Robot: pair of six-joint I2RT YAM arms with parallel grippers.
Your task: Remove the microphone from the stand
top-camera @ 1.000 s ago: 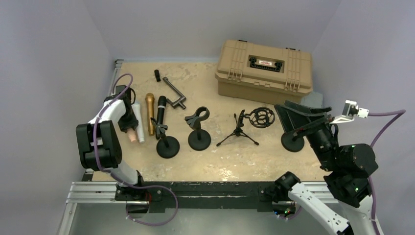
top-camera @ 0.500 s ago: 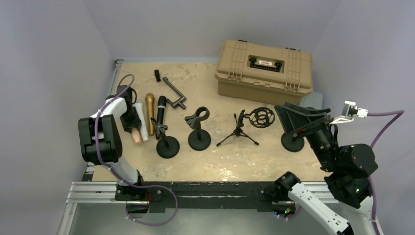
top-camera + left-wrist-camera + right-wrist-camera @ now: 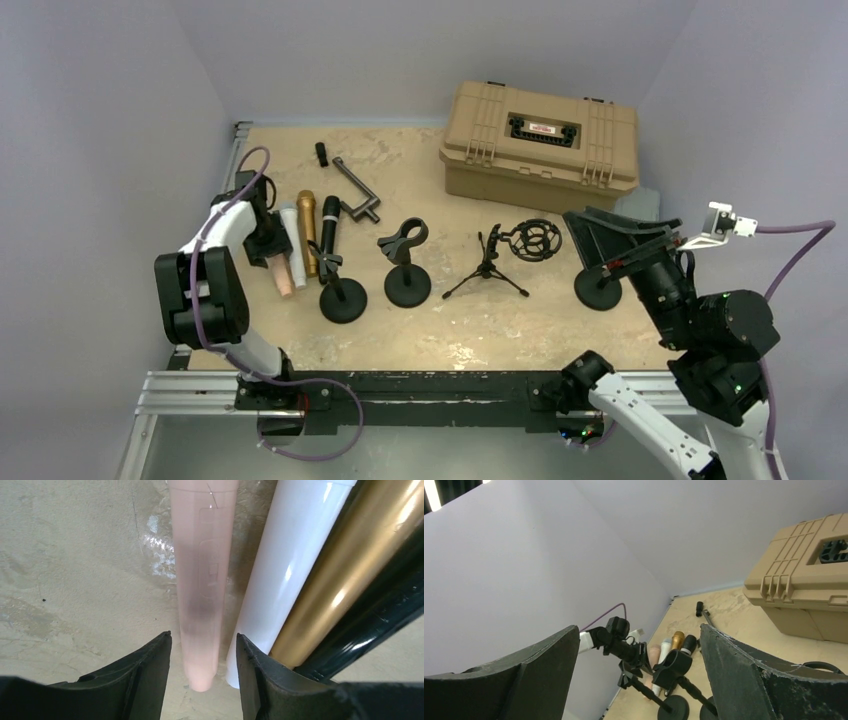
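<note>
I'm counting 4 mics: pink mic point(image 3: 284, 278), white mic point(image 3: 293, 246), gold mic point(image 3: 306, 230), black mic point(image 3: 329, 228). Also seeing 3 round-base stands: left stand point(image 3: 342, 300), middle stand point(image 3: 407, 285), right stand point(image 3: 597, 291), plus 1 tripod point(image 3: 487, 268), 1 tan case point(image 3: 540, 135), 1 metal crank point(image 3: 357, 190), 1 black cylinder point(image 3: 322, 154)

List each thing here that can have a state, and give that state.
Pink microphone: lying flat, ungripped
White microphone: lying flat
Gold microphone: lying flat
Black microphone: lying flat
Second stand: clip empty
Case: shut
Left tool: open, straddling pink microphone
Right tool: open, empty
</note>
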